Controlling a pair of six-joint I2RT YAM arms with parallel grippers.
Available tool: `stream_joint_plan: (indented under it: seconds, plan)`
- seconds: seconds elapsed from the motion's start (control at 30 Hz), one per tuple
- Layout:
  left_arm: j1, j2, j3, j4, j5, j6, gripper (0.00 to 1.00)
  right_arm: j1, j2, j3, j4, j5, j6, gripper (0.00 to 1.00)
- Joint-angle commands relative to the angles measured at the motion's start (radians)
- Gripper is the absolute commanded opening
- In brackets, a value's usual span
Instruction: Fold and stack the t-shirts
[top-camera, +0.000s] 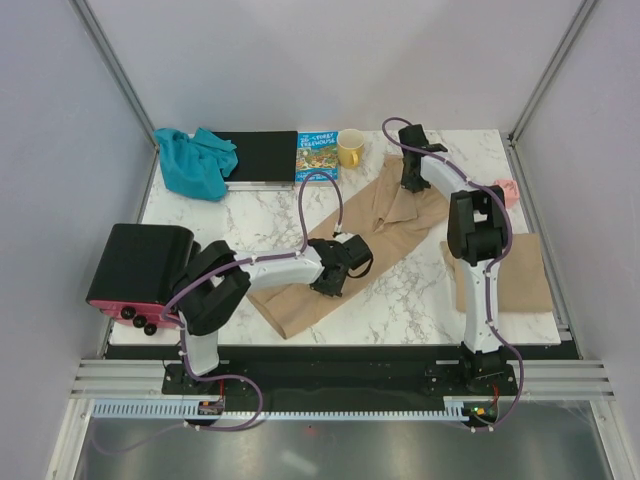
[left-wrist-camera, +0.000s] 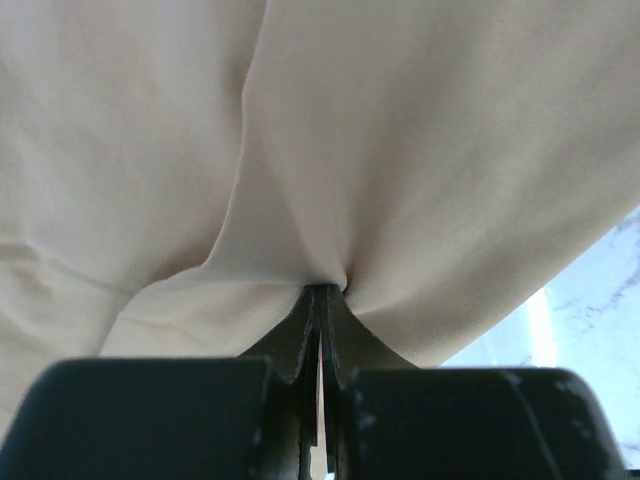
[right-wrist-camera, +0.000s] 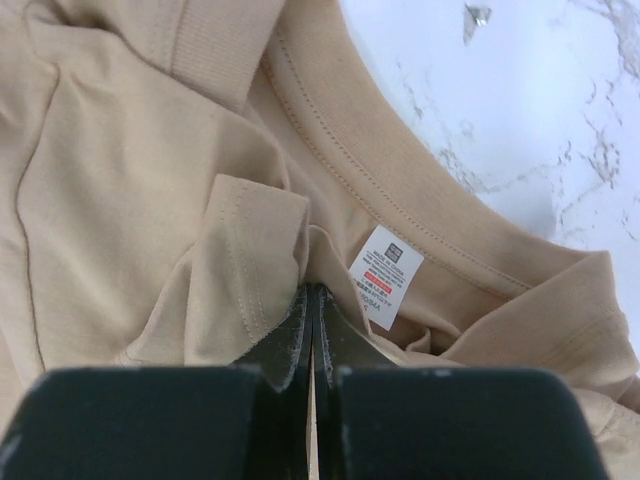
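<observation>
A tan t-shirt (top-camera: 385, 215) lies stretched diagonally across the marble table (top-camera: 400, 290), from the near left up to the far right. My left gripper (top-camera: 335, 278) is shut on its lower part. In the left wrist view the cloth (left-wrist-camera: 420, 150) puckers into the closed fingertips of that gripper (left-wrist-camera: 322, 290). My right gripper (top-camera: 412, 182) is shut on the shirt near the collar. In the right wrist view it (right-wrist-camera: 314, 288) pinches a fold beside the white label (right-wrist-camera: 385, 275). A second tan t-shirt (top-camera: 525, 272) lies folded at the right edge. A teal garment (top-camera: 195, 162) is bunched at the far left.
A black board (top-camera: 262, 155), a picture book (top-camera: 317, 157) and a yellow mug (top-camera: 350, 148) line the far edge. A pink object (top-camera: 508, 190) sits at the far right. A black box (top-camera: 140, 265) stands on the table's left edge. Walls enclose three sides.
</observation>
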Motion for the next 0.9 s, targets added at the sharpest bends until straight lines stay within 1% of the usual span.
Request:
stream_joint_plan:
  seconds: [0.0,0.13,0.23,0.4,0.43,0.47,0.5,0.53,0.57,0.6,0.63,0.67,0.7,0.83,0.87]
  plan:
    - [-0.052,0.068,-0.011,-0.021,0.127,-0.009,0.02,0.005,0.055,0.090,0.005,-0.031,-0.036,0.00]
    - [-0.072,0.074,-0.012,0.003,0.131,-0.012,0.02,0.005,0.089,0.143,0.038,-0.069,-0.061,0.00]
    - [-0.073,0.084,-0.008,0.025,0.156,-0.008,0.02,0.003,0.097,0.141,0.080,-0.090,-0.073,0.01]
    - [-0.086,0.109,0.018,0.051,0.197,-0.002,0.02,0.005,0.118,0.167,0.111,-0.107,-0.091,0.05]
    - [-0.089,0.123,0.026,0.054,0.196,-0.002,0.02,0.005,0.121,0.172,0.109,-0.110,-0.094,0.07]
    - [-0.092,0.126,0.041,0.049,0.188,-0.003,0.02,0.003,0.108,0.169,0.108,-0.113,-0.096,0.14]
    - [-0.090,0.124,0.045,0.048,0.159,-0.012,0.02,0.005,0.093,0.145,0.120,-0.113,-0.098,0.18]
    - [-0.090,0.103,0.045,0.046,0.137,-0.022,0.02,0.005,0.073,0.125,0.129,-0.112,-0.096,0.22]
    - [-0.090,0.079,0.035,0.046,0.114,-0.037,0.04,0.005,0.016,0.097,0.141,-0.113,-0.096,0.22]
    - [-0.090,0.053,0.026,0.048,0.066,-0.043,0.10,0.003,-0.025,0.019,0.194,-0.115,-0.098,0.22]
    - [-0.089,0.025,0.020,0.049,0.039,-0.046,0.14,0.003,-0.068,-0.024,0.222,-0.115,-0.099,0.24]
    - [-0.089,-0.038,0.005,0.052,0.018,-0.040,0.17,0.003,-0.154,-0.064,0.253,-0.115,-0.101,0.28]
    - [-0.083,-0.066,0.003,0.055,-0.023,-0.034,0.19,0.005,-0.197,-0.131,0.291,-0.113,-0.101,0.29]
    - [-0.064,-0.216,-0.003,0.054,-0.105,0.003,0.22,0.005,-0.402,-0.234,0.299,-0.110,-0.093,0.33]
    - [-0.058,-0.278,-0.006,0.052,-0.119,0.012,0.23,0.003,-0.432,-0.257,0.293,-0.098,-0.090,0.35]
